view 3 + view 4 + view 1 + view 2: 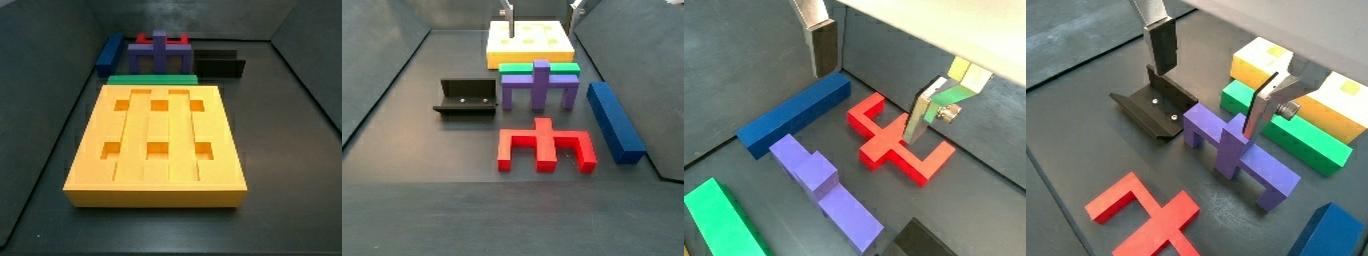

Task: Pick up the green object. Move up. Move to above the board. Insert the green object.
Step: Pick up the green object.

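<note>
- Green bar (152, 78) lies flat on the floor, pressed along one short edge of the yellow board (156, 140); in a side view you see it touching that edge, so it sits right next to where it has to go.
- Between the green bar and the rest of the clutter stands the purple piece (541, 86), just beside the bar. That probably leaves you little room on that side, so judge your approach from above.
- Behind the purple piece lie the red piece (544, 146) and the blue bar (616, 119), well clear of the green bar. The dark fixture (468, 98) stands off to one side.
- Your gripper (1213, 75) hangs in the air with nothing between its fingers; the two silver plates stand well apart, so the jaws are spread.
- In a wrist view one finger (1160, 45) hangs over the fixture and the other over the purple piece, with the green bar (1288, 130) off to the side, so you are not yet lined up on it.
- In a side view the fingertips (508, 10) only peek in at the far end, high above the board, so the arm looks raised and the pick has not begun.
- You probably need to shift toward the bar and turn so the fingers straddle its narrow width before you descend.
</note>
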